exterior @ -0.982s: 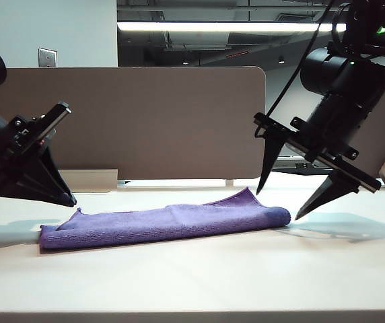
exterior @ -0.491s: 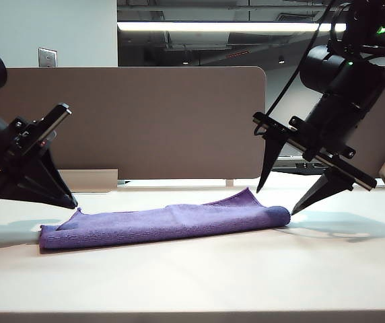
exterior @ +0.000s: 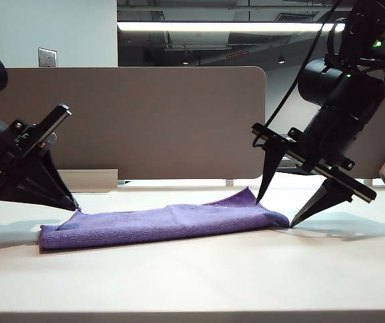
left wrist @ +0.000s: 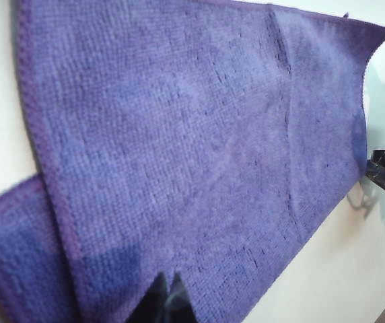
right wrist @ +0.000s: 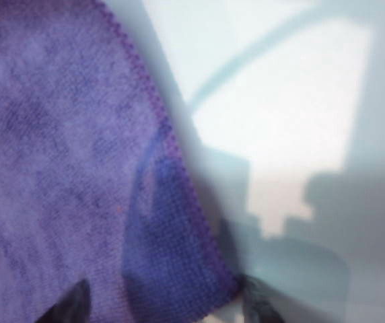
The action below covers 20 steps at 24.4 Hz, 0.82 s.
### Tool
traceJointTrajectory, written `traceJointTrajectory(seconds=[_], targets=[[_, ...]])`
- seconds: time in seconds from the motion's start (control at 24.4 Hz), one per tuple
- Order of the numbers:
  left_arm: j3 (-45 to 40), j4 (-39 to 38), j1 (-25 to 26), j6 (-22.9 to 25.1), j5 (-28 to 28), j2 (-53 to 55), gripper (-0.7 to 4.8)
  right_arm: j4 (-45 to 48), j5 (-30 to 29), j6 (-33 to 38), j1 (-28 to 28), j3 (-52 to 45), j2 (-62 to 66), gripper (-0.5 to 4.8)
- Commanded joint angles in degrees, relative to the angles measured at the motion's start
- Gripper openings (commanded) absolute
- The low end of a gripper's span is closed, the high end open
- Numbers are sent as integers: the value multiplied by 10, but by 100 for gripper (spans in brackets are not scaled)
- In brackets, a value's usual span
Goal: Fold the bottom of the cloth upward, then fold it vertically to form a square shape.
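The cloth [exterior: 165,225] is lying between the left gripper [exterior: 73,202], shut beside its far-left corner, and the spread right gripper [exterior: 274,212], straddling its right end.

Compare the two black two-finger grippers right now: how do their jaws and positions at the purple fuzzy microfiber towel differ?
The left gripper is shut, its tips together at the left end of the purple fuzzy microfiber towel; the right gripper is open, its fingers straddling the towel's right end. The left one's tip sits by a raised corner; the right one's fingers reach down to either side of the folded edge. Both are black, angled downward, low over the white table.
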Motion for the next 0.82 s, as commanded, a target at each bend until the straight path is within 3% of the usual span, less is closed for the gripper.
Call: traceJointTrajectory(seconds=[0.04, 0.12, 0.16, 0.33, 0.45, 0.82], targets=[[2, -1, 0, 0, 4, -1, -3, 15, -16, -2, 0, 2, -1, 239], [2, -1, 0, 0, 4, -1, -3, 33, -22, -1, 0, 2, -1, 144], [2, -1, 0, 0, 4, -1, -3, 37, -22, -1, 0, 2, -1, 121], [2, -2, 0, 0, 5, 2, -3, 43, -26, -2, 0, 2, -1, 78], [1, -10, 0, 7, 5, 3, -3, 64, -54, -2, 0, 2, -1, 18], [1, -24, 0, 4, 5, 5, -3, 88, -102, -26, 5, 3, -7, -2]])
